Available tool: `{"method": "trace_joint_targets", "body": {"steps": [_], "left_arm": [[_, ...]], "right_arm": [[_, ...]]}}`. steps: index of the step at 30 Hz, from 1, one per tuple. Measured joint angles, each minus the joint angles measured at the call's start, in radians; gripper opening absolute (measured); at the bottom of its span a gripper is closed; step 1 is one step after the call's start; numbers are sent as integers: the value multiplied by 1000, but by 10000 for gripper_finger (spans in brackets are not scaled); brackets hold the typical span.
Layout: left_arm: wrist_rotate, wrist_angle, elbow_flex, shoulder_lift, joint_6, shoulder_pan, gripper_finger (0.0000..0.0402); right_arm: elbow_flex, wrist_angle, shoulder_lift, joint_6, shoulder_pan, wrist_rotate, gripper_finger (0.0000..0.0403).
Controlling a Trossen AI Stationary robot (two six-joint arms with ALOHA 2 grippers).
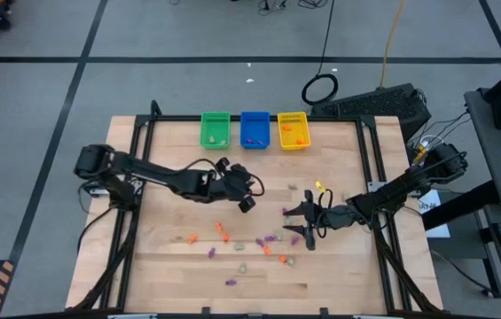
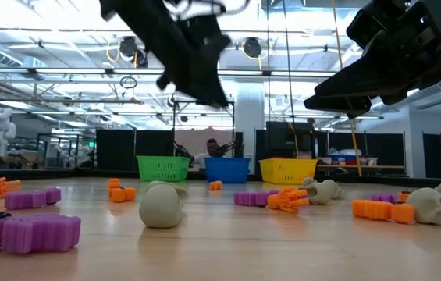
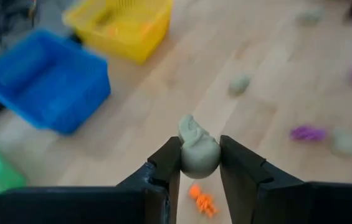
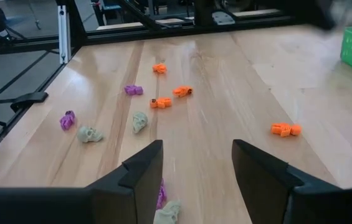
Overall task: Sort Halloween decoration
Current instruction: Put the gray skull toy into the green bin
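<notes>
Small orange, purple and pale beige Halloween trinkets (image 1: 250, 244) lie scattered over the wooden table's middle and near part. My left gripper (image 1: 246, 202) hangs above the table's middle, shut on one pale beige skull (image 3: 197, 150). My right gripper (image 4: 194, 168) stands open low over the table's right half (image 1: 299, 226), with nothing between its fingers. A beige skull (image 4: 168, 213) and a purple piece (image 4: 161, 193) lie just beneath its fingers. The green bin (image 1: 215, 129), blue bin (image 1: 254, 129) and yellow bin (image 1: 293, 130) stand in a row at the far edge. My left gripper pinches the pale skull by its two sides (image 3: 184, 160) between the free ends of its two fingers. The fingers slant downward toward the far right. The skull is lifted clear of the table, its upper part sticking out past the fingertips.
An orange piece (image 3: 202, 200) lies on the table right below the held skull. More beige pieces (image 3: 239, 84) and purple pieces (image 3: 308, 132) lie beyond it. Black frame rails (image 1: 140, 142) run along the table's left and right sides. Bare wood shows between the bins and the trinkets.
</notes>
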Motion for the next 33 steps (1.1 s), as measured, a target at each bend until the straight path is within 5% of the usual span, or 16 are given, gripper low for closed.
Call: {"method": "trace_joint_targets", "body": {"steps": [9, 21, 33], "left_arm": [[-5, -122, 0, -146, 105, -64, 90], [-52, -176, 0, -149, 132, -165, 90], [-61, -183, 0, -149, 594, -187, 90]], "right_arm": [[0, -5, 0, 2, 0, 0, 180], [0, -7, 0, 8, 0, 0, 180], [0, -7, 0, 5, 0, 23, 180]]}}
